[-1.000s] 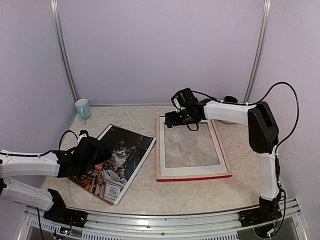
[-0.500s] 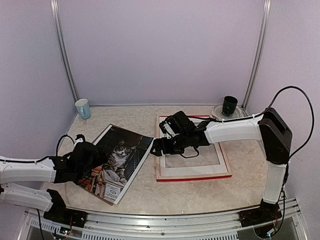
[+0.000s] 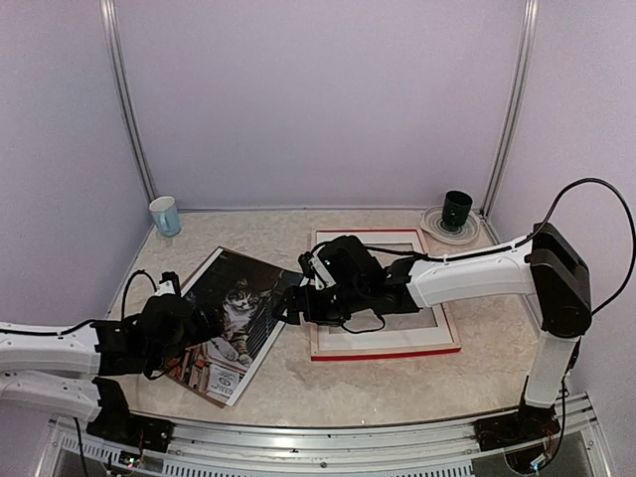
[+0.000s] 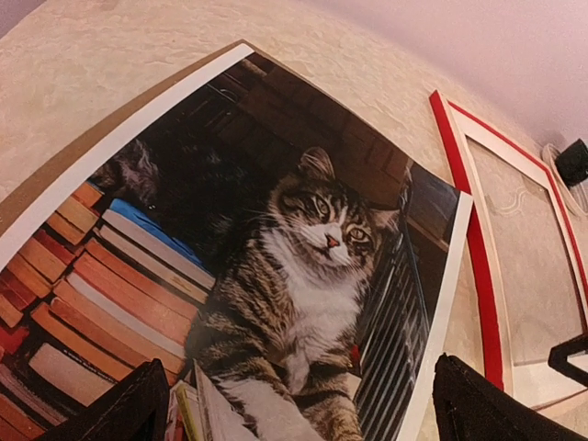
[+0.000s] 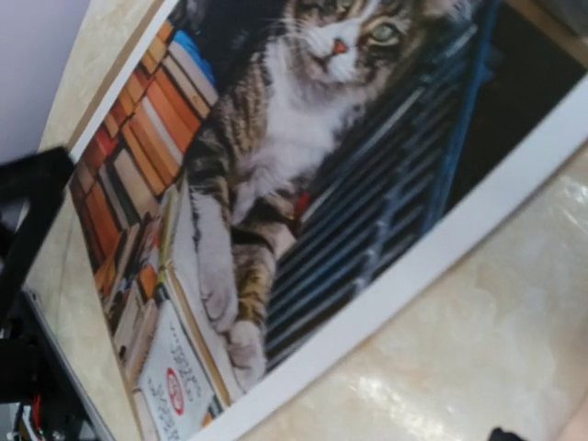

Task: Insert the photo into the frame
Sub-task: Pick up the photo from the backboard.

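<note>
The photo point(image 3: 241, 310), a tabby cat with stacked books, lies tilted on the table, left of centre, on a white mat border point(image 4: 439, 308) and a brown backing board point(image 4: 55, 179). The frame point(image 3: 383, 350) lies to its right, pale wood back up and red edge showing. My left gripper point(image 3: 197, 324) hovers low over the photo's near-left part, open and empty, with fingers point(image 4: 118, 413) wide apart. My right gripper point(image 3: 291, 308) is at the photo's right edge, over the mat border point(image 5: 432, 262). Its fingers are almost out of the wrist view and it looks open and empty.
A pale blue cup point(image 3: 165, 215) stands at the back left. A dark green cup point(image 3: 457, 209) sits on a plate point(image 3: 444, 228) at the back right. The right arm stretches across the frame's left rail. The enclosure walls close in the table.
My right gripper swung from the frame's far-left corner, down and left across the frame, to the photo's right edge. My left gripper drew back slightly toward the near edge.
</note>
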Available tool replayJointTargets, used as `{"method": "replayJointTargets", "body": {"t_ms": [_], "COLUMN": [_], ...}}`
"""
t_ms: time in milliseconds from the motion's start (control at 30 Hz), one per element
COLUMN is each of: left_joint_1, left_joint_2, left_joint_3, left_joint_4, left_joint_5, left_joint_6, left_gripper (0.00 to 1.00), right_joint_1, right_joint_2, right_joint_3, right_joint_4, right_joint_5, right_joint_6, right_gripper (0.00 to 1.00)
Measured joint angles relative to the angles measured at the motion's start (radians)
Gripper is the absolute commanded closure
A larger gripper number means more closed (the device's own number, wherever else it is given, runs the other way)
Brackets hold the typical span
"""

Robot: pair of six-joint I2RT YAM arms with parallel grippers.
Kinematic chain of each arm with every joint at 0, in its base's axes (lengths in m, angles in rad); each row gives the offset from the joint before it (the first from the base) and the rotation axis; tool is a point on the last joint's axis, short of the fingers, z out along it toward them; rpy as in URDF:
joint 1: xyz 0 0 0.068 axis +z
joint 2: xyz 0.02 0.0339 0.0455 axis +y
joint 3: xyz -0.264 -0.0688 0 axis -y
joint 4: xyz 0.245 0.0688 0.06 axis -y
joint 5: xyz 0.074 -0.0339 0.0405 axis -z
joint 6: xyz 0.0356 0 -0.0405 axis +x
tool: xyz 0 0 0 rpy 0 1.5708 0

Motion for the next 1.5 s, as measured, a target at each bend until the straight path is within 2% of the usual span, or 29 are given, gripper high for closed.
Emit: {"method": "replayJointTargets", "body": {"t_ms": [400, 600, 833, 1167, 1500], "left_joint_1": [-0.332, -0.437, -0.463, -0.465, -0.473], "left_joint_2": [0.18, 0.3, 0.463, 0.755, 0.815], "left_joint_3": [0.13, 0.226, 0.335, 0.525, 0.604], "left_joint_4": [-0.182, -0.224, -0.26, -0.462, -0.613], "left_joint_5": [-0.051, -0.074, -0.059, -0.038, -0.071], "left_joint_6": [-0.029, -0.013, 0.031, 0.042, -0.026], "left_gripper": [0.01, 0.01, 0.01, 0.04, 0.08], "right_joint_1": [-0.004, -0.041, -0.115, -0.174, -0.193], "right_joint_2": [-0.052, -0.15, -0.268, -0.378, -0.379], "right_joint_3": [-0.109, -0.193, -0.274, -0.359, -0.37], "right_joint_4": [0.006, 0.009, 0.005, 0.012, 0.019], "right_joint_5": [0.055, 0.077, 0.105, 0.121, 0.087], "right_joint_6": [0.024, 0.024, 0.019, -0.002, -0.031], "right_gripper": [0.01, 0.01, 0.01, 0.01, 0.01]}}
